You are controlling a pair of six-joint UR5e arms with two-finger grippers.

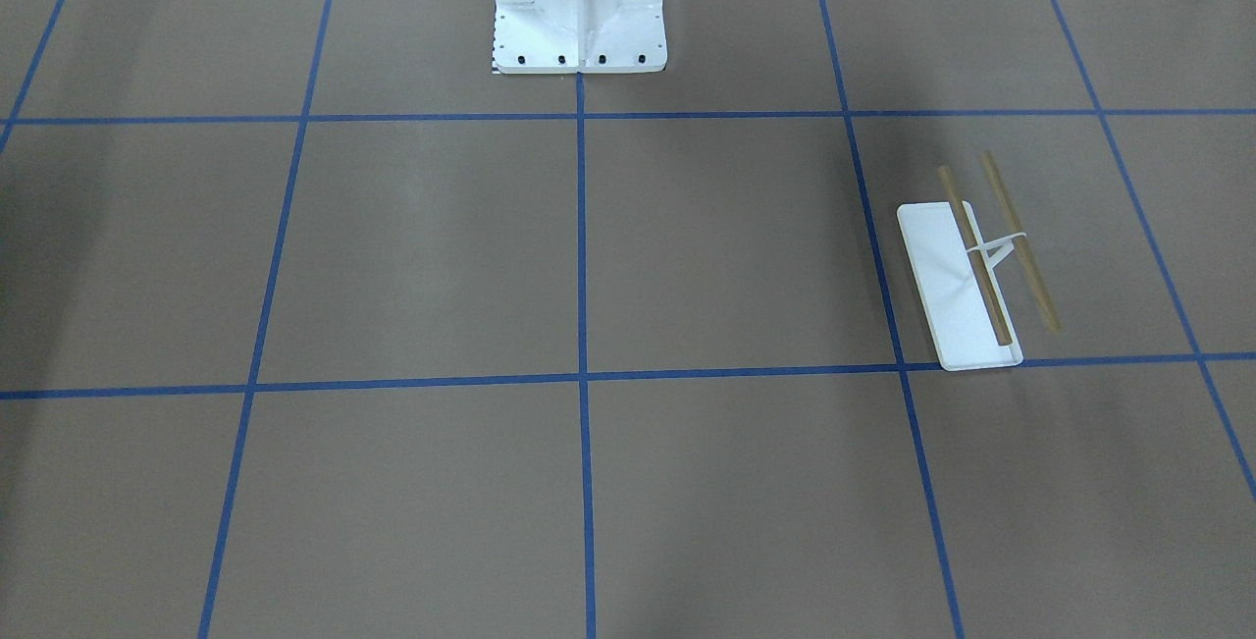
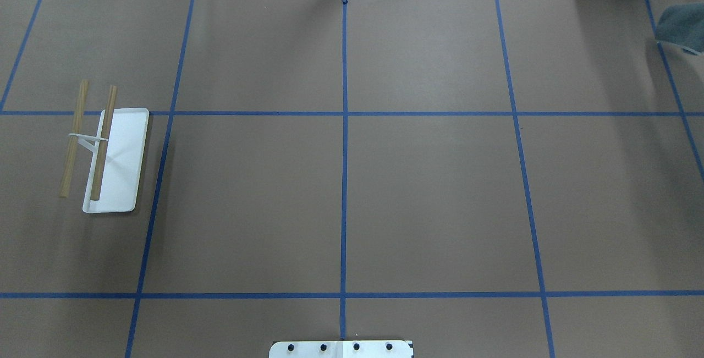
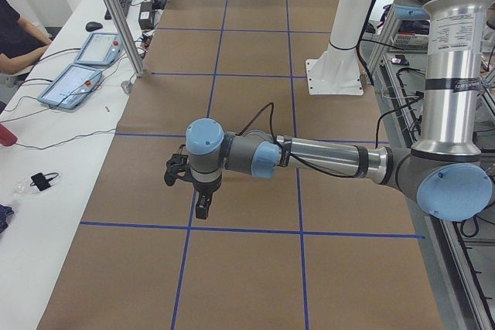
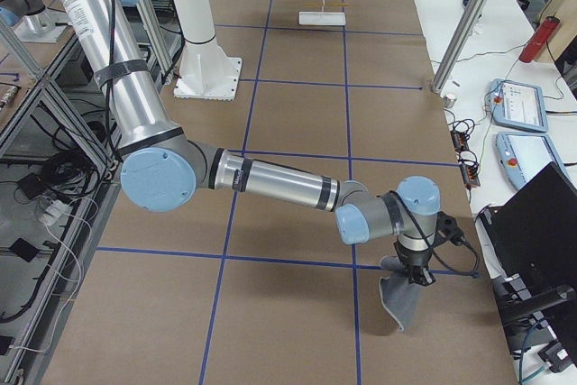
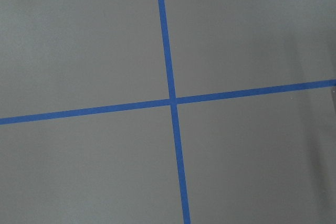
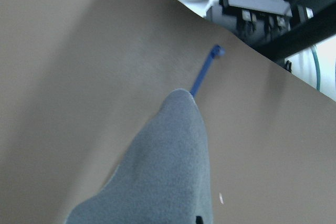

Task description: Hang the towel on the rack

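The rack (image 1: 947, 271) stands on the robot's left side of the table, with a flat white tray base and two bare wooden rods (image 2: 103, 143); it shows small and far in the exterior right view (image 4: 322, 17). The towel (image 4: 397, 299) hangs dark grey side out from my right gripper (image 4: 416, 275) near the table's far right corner. It fills the bottom of the right wrist view (image 6: 168, 177) and shows at the right edge of the overhead view (image 2: 682, 27). My left gripper (image 3: 201, 208) hovers over a tape crossing, away from the rack; I cannot tell if it is open.
The white bolted pedestal (image 1: 579, 21) stands at the robot's edge of the table. Blue tape lines (image 5: 170, 100) grid the brown table. A laptop and metal posts (image 4: 532, 223) stand just off the table beside the towel.
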